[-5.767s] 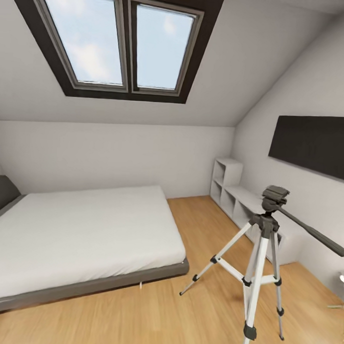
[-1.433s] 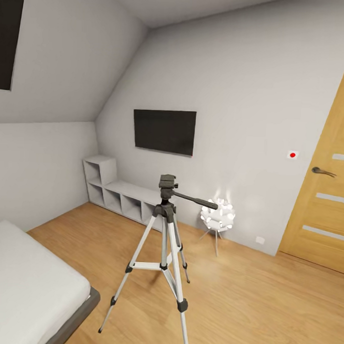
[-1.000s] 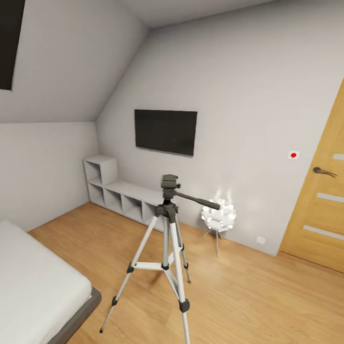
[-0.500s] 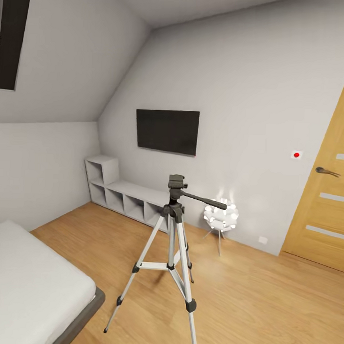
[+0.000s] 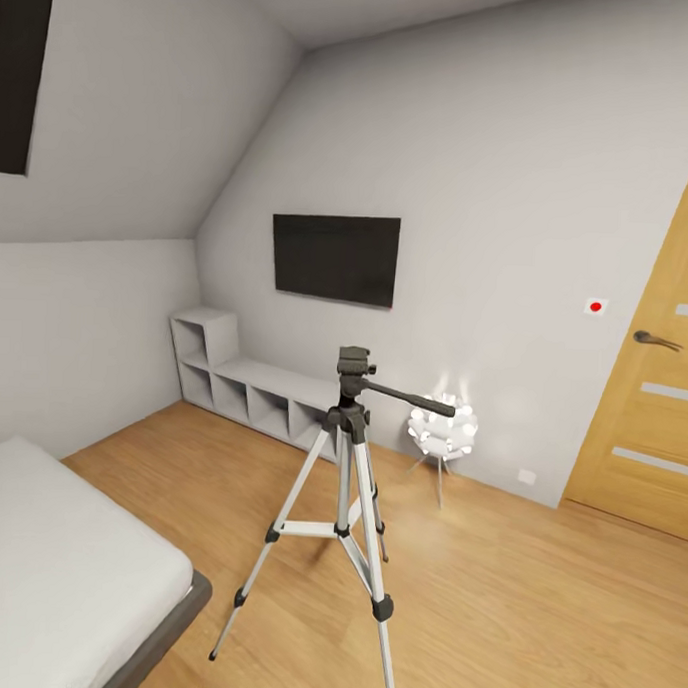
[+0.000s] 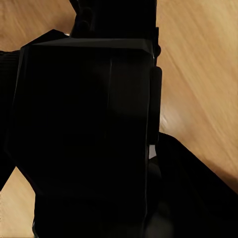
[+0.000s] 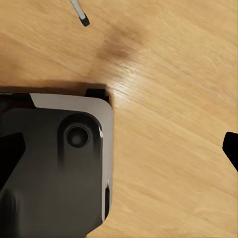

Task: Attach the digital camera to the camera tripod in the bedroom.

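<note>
Three thin legs carry the camera tripod (image 5: 345,454) at 12 o'clock; it seems light and easy to tip, so load only its stiff black head (image 5: 355,365). A black boxy shape (image 6: 84,129), perhaps the digital camera, sits by the left tool; how far open either tool is I cannot tell

Wood floor (image 5: 533,603) under the camera tripod (image 5: 345,504), ball lamp (image 5: 440,430), low white shelf (image 5: 252,390), bed (image 5: 54,562).

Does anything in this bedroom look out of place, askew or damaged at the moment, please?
Nothing stands out. The camera tripod stands upright on the wood floor with legs evenly spread and its head bare. The ball lamp glows beside the wall, and the door looks shut.
</note>
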### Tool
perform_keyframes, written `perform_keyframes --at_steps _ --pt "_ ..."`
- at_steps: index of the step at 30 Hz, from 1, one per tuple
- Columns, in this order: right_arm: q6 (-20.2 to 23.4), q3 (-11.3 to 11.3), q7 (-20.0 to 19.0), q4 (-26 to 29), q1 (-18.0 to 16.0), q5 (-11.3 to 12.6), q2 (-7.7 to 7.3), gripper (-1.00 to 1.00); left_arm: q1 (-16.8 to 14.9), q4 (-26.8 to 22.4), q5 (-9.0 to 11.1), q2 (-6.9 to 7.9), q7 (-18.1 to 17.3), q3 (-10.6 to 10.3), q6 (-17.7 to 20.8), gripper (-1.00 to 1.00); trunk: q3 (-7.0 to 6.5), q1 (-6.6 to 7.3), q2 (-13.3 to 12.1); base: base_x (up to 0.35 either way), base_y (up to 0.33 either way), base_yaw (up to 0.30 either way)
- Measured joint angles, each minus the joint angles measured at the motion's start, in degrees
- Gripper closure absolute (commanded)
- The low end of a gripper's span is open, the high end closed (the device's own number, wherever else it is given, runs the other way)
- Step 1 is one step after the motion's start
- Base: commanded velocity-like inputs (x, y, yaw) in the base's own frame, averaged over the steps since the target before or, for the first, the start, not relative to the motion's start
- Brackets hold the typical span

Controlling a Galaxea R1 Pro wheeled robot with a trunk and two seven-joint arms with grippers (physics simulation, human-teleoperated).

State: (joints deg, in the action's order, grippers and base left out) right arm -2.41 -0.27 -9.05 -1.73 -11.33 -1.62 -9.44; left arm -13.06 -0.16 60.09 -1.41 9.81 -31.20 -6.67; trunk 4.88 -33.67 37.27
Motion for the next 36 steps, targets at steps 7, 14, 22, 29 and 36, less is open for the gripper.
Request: perform_keyframes --at_steps 7,14,22,29,36 --pt "0.0 0.0 0.0 0.0 0.0 0.0 -0.03 -1.0 0.0 0.0 0.0 0.02 0.0 0.0 0.0 1.0 0.64 0.0 0.0 0.0 0.0 0.0" --pt "0.0 0.0 0.0 0.0 0.0 0.0 -0.03 -1.0 0.0 0.0 0.0 0.01 0.0 0.0 0.0 1.0 1.29 0.0 0.0 0.0 0.0 0.0" --pt "0.0 0.0 0.0 0.0 0.0 -0.1 -0.03 -1.0 0.0 0.0 0.0 0.02 0.0 0.0 0.0 1.0 2.04 0.0 0.0 0.0 0.0 0.0" --pt "0.0 0.0 0.0 0.0 0.0 -0.1 -0.03 -1.0 0.0 0.0 0.0 0.01 0.0 0.0 0.0 1.0 2.69 0.0 0.0 0.0 0.0 0.0" --pt "0.0 0.0 0.0 0.0 0.0 -0.1 -0.03 -1.0 0.0 0.0 0.0 0.01 0.0 0.0 0.0 1.0 3.34 0.0 0.0 0.0 0.0 0.0"
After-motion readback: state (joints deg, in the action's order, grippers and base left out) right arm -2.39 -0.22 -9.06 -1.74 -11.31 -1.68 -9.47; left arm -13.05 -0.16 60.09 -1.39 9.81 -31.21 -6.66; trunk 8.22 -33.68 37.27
